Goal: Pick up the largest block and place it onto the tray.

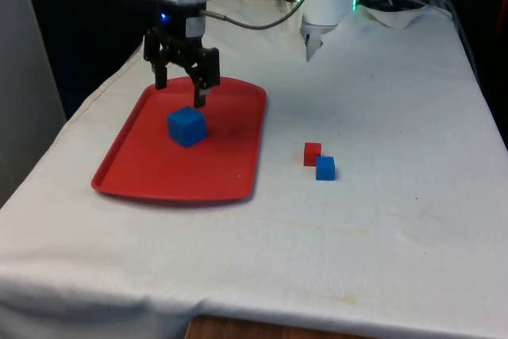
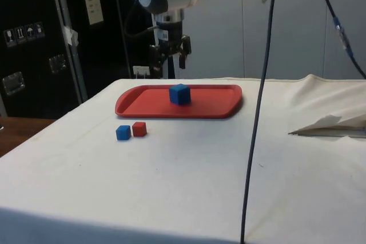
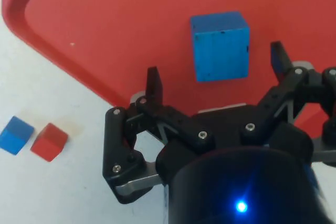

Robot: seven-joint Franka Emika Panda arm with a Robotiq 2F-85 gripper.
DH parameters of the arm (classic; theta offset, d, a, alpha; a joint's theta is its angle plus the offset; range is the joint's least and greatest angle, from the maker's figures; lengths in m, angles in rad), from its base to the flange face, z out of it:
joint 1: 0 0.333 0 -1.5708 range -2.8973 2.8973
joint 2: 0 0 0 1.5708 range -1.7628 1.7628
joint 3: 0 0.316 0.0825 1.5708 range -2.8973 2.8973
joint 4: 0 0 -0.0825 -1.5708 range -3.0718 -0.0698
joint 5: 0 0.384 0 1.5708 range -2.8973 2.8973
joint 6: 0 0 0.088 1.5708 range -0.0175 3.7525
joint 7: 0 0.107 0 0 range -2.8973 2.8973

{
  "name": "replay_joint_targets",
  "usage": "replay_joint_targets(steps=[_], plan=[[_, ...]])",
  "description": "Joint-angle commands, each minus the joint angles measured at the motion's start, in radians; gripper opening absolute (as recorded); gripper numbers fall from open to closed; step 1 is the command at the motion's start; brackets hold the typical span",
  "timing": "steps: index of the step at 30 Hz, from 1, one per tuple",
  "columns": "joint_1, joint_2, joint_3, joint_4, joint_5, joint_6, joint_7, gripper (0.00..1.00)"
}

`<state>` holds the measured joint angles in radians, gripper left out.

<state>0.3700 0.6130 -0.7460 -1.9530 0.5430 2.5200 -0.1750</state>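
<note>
Gripper point(image 1: 181, 89) hangs above the red tray point(image 1: 135, 166), fingers spread wide, holding and touching nothing. Large blue block point(image 1: 187, 126) sits flat on the tray, just below the fingers. It is a cube with no long axis, one corner turned toward the front camera.

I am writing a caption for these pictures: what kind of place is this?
Probably a robotics lab test bench: a table under a white cloth, a red tray holding a blue block, dark cabinets behind, cables hanging.
</note>
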Motion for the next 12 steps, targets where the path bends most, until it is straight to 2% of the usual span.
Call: replay_joint_targets(steps=[1, 2, 3, 4, 11, 12], plan=[[0.012, -0.011, -0.017, 0.001, -0.017, -0.018, 0.013, 1.0], [0.002, -0.006, -0.003, 0.001, -0.002, -0.004, 0.001, 1.0], [0.014, -0.016, -0.021, 0.002, -0.019, -0.022, 0.013, 1.0], [0.019, -0.027, -0.028, 0.004, -0.026, -0.03, 0.014, 1.0], [0.028, -0.065, -0.047, 0.018, -0.056, -0.065, 0.027, 1.0], [0.018, -0.062, -0.035, 0.016, -0.042, -0.051, 0.013, 1.0]])
